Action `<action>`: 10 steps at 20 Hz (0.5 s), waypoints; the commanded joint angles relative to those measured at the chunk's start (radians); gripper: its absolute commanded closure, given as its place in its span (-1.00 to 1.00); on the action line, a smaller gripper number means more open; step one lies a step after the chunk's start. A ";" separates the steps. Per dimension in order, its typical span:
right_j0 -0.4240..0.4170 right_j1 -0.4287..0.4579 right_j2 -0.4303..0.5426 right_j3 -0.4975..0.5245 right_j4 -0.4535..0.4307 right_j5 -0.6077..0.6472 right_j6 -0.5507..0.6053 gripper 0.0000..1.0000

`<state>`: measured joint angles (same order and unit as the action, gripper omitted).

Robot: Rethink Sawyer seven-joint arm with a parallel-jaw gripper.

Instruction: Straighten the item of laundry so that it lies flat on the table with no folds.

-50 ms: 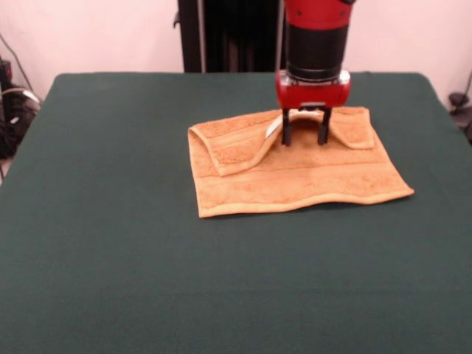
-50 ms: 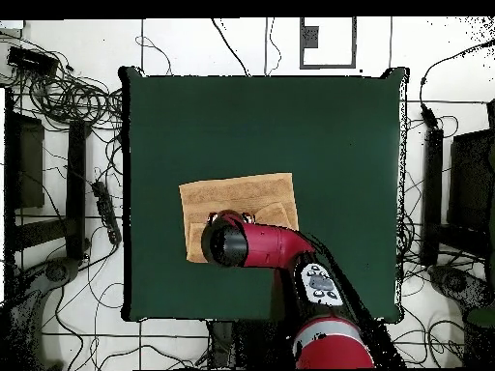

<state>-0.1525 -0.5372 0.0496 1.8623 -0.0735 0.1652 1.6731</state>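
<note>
Lying a little toward 3 o'clock of the middle of the dark green desk [image 1: 110, 243] in the front view, the orange-tan towel [image 1: 295, 184] was seen spread over most of its area, with its 6 o'clock edge wavy and slightly lifted at the 4 o'clock corner. The strip along its 12 o'clock edge was folded back over the body of the cloth: a wide flap was turned down at the 10 o'clock corner, and a narrower one at the 1 o'clock corner. Between these two flaps the folded edge was raised into a small arch. A woven border band was made out across the lower part of the towel.

The tool [image 1: 304, 136] was held upright over the towel's 12 o'clock edge, hanging from the red and black arm [image 1: 317, 44]. Its two dark fingers [image 1: 287, 129] were set apart, one at each side of the arched fold, with their tips down at the cloth; the raised edge was seen passing between them near their roots. The tool was thus spread, not clenched, and nothing was gripped.

In the overhead view the towel [image 2: 251, 198] was found near the desk's [image 2: 329, 126] centre, and its 6 o'clock part was covered by the arm [image 2: 261, 243], so the tool was hidden there.
</note>
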 commanded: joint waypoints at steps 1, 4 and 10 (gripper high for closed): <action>0.002 -0.008 0.033 0.081 -0.032 -0.035 0.147 -1.00; 0.009 -0.042 0.024 0.133 -0.034 -0.041 0.169 -1.00; 0.024 -0.108 -0.003 0.243 -0.043 -0.042 0.184 -1.00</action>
<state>-0.1573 -0.5890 0.0382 1.9700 -0.0860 0.1590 1.6731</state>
